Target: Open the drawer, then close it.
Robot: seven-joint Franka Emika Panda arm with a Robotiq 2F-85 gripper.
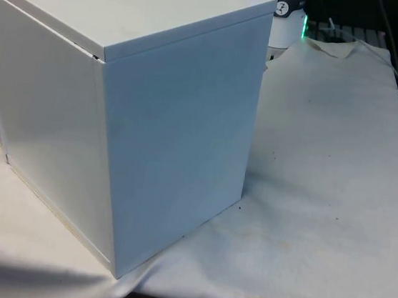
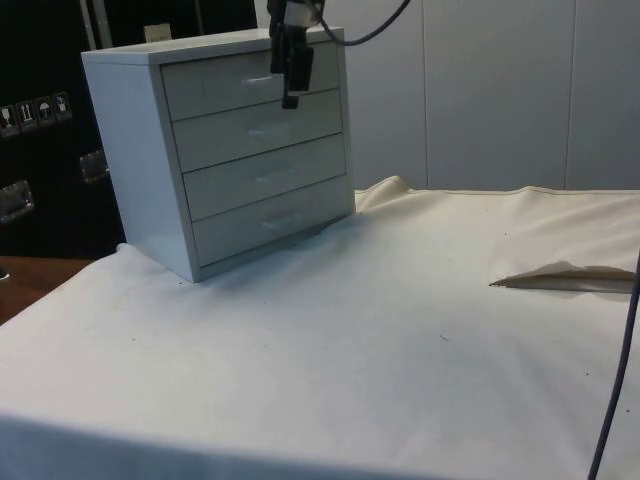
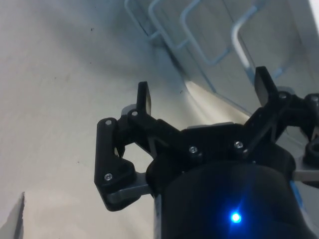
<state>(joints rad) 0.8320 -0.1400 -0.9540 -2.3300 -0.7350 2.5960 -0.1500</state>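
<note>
Your tool (image 2: 291,98) hangs in front of the chest (image 2: 240,150), its tips at the top drawer (image 2: 250,85), whose handle sits just at its 9 o'clock in the side view. All four drawers look shut. The tool's fingers (image 3: 143,97) are spread wide, holding nothing. The chest stands on the desk (image 2: 400,320).
</note>
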